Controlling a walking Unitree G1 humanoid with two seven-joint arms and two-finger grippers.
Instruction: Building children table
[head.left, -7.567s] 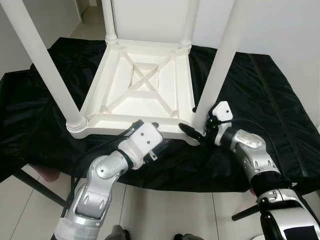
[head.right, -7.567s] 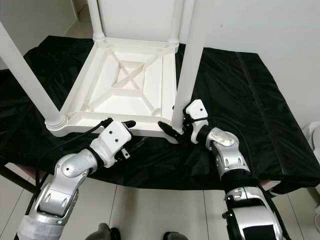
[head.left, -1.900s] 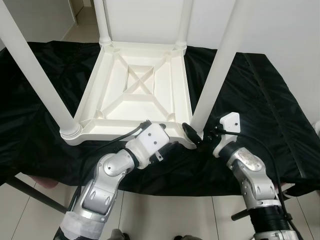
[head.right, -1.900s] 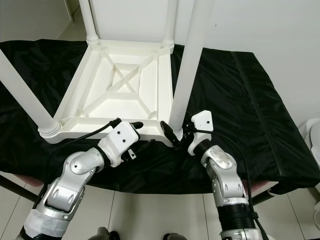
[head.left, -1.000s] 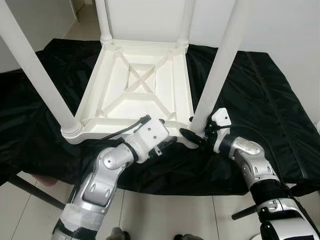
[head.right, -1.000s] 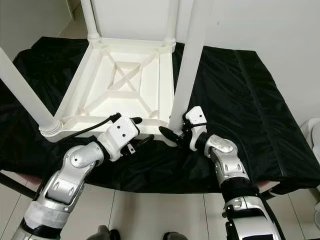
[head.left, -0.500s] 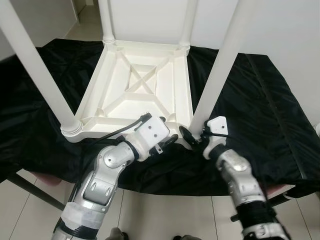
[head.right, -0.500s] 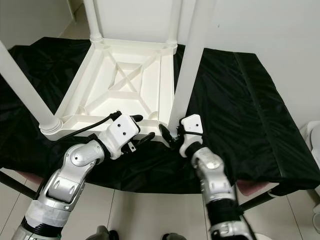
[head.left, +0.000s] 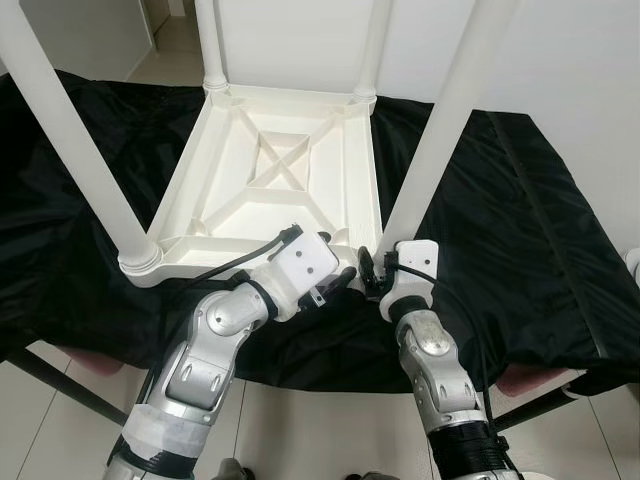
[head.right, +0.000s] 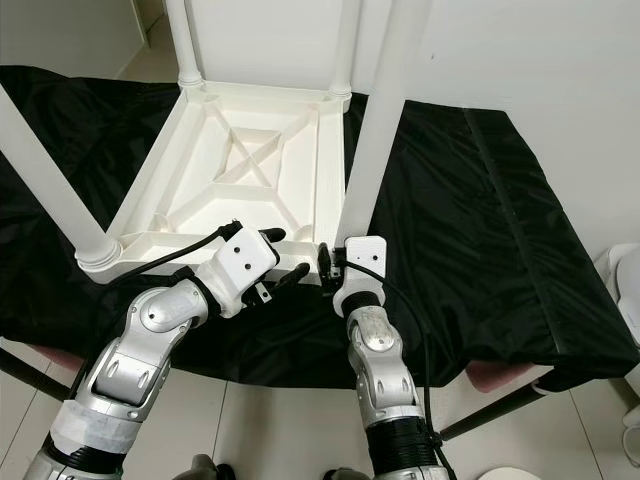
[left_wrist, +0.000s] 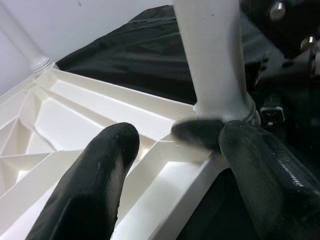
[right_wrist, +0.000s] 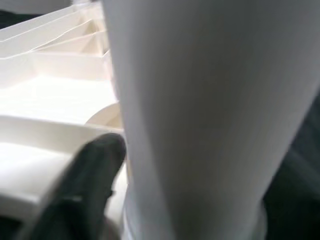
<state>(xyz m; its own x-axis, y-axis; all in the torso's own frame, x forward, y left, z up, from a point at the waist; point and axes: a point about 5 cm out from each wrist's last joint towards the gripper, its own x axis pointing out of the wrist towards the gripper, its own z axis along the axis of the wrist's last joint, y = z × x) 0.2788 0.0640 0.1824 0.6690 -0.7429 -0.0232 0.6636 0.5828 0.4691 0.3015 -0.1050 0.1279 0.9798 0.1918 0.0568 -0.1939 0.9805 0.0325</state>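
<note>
Pale floor tiles (head.left: 330, 420) run along the near edge, and above them a black cloth (head.left: 520, 230) covers the work surface, sagging over its front. On the cloth lies the white children's table (head.left: 275, 175), upside down, its ribbed underside up and its legs rising out of the top of the picture; white walls stand behind. The left gripper (head.left: 338, 281) is at the table's near rim, fingers (left_wrist: 100, 180) spread apart with the rim's edge between them, though a firm grip cannot be confirmed. The right gripper (head.left: 366, 270) sits at the base of the near right leg (head.left: 440, 130); one black finger (right_wrist: 87, 175) lies against the leg's foot, the other is hidden behind the leg, so whether it clamps cannot be told. The right wrist view is blurred.
</note>
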